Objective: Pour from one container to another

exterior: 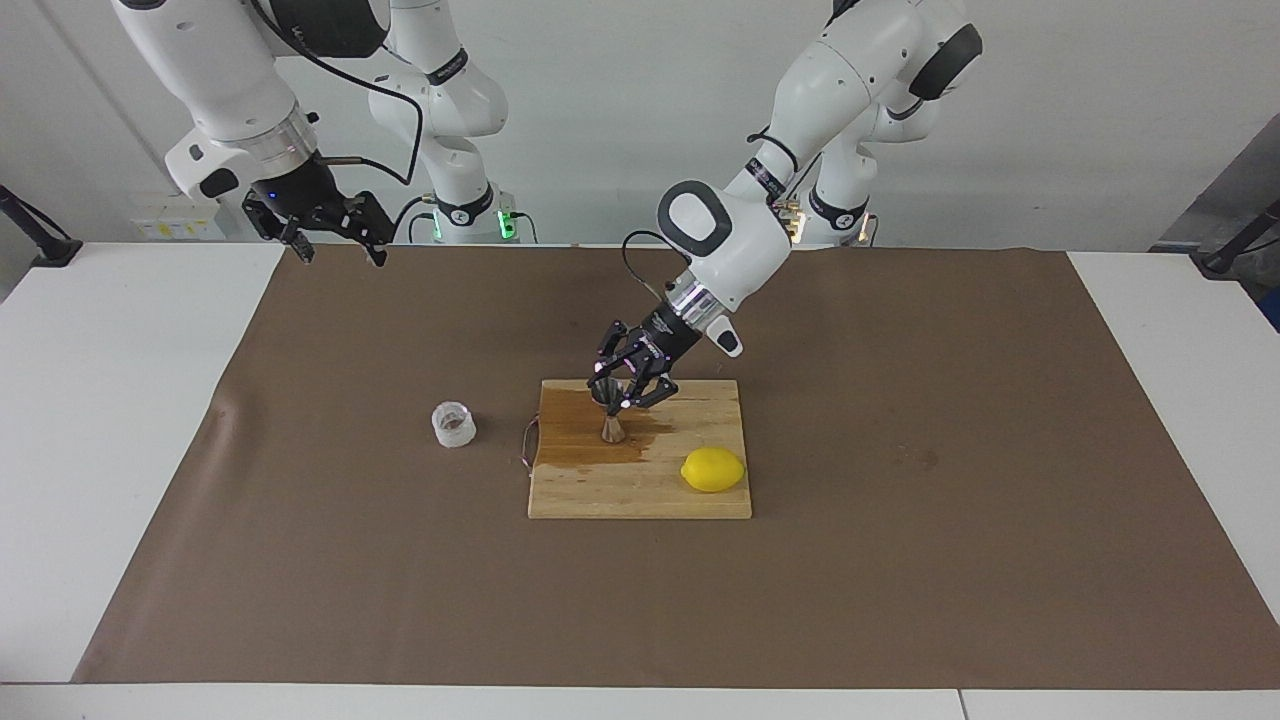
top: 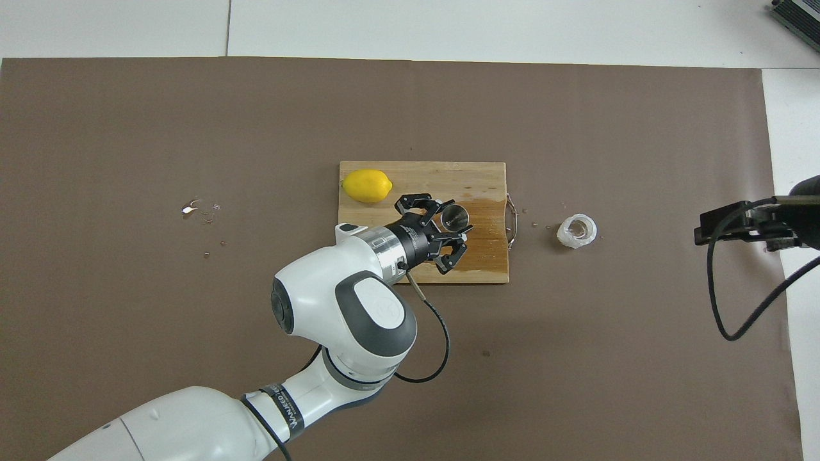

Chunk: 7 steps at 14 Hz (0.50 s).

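Left gripper (exterior: 612, 392) was down over the cutting board (exterior: 640, 490), fingertips closed on the upper cone of the steel jigger (exterior: 612, 420); outer links splayed to either side. Jigger stood upright on the board, its foot on the wet, darkened patch (exterior: 590, 440) of the wood. In the overhead view the jigger's round mouth (top: 455, 216) showed just past the gripper (top: 451, 225), at about 2 o'clock from the wrist.

Glass cup (exterior: 453, 423) sat upright on the brown mat (exterior: 900, 560), off the board, toward the right arm's end of the table; in the overhead view the cup (top: 576, 231) lay at 3 o'clock from the jigger, near the board's metal handle (top: 511, 221) but apart from it. Nothing gripped the cup.

Lemon (exterior: 712, 469) lay on the board, farther from the robots than the jigger and toward the left arm's end; overhead, the lemon (top: 366, 186) was at roughly 10 o'clock from the jigger, well clear of the gripper.

Right gripper (exterior: 335, 238) hung in the air over the mat's edge at the right arm's end, jaws spread wide, holding nothing; that arm waited. In the overhead view it (top: 737, 224) showed at the frame's edge, at 3 o'clock from the cup.

A few water drops (top: 198, 208) lay on the mat toward the left arm's end
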Each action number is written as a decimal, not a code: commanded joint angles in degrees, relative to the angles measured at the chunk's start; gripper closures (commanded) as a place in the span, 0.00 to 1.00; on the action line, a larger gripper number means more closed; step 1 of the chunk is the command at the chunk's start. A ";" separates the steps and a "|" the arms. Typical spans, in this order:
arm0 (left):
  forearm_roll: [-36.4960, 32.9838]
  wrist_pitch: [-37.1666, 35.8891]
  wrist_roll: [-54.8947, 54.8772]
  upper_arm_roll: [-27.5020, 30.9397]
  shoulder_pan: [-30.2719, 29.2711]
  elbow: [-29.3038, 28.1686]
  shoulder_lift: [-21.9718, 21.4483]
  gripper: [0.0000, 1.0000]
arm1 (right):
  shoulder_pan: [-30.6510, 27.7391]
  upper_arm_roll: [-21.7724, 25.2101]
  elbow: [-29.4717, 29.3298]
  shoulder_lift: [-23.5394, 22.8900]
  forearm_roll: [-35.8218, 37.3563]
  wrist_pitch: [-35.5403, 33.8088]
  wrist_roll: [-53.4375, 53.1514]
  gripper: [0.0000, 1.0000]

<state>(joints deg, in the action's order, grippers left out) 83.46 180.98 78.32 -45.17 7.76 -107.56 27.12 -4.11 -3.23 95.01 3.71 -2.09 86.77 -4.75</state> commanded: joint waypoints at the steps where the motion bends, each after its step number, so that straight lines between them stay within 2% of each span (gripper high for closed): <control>1: 0.92 1.48 -0.45 0.79 1.29 1.03 1.00 0.77 | -0.64 -0.28 -0.08 0.24 -1.42 -0.11 -0.61 0.00; 4: 0.92 1.48 -0.45 0.87 1.29 1.03 1.18 0.66 | -0.46 -0.28 -0.08 0.42 -1.33 -0.64 -0.61 0.00; 5: 0.92 1.48 -0.45 0.87 1.29 1.03 1.18 0.65 | -0.46 -0.28 -0.08 0.42 -1.42 -0.63 -0.61 0.00; 7: 0.83 1.48 -0.45 0.87 1.29 1.03 1.18 0.54 | -0.64 -0.28 -0.08 0.42 -1.42 -0.63 -0.61 0.00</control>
<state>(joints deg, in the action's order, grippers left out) 83.46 181.15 78.32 -45.17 7.86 -107.47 27.43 -4.11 -3.23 95.00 3.71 -2.09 86.65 -4.75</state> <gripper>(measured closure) 0.485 0.000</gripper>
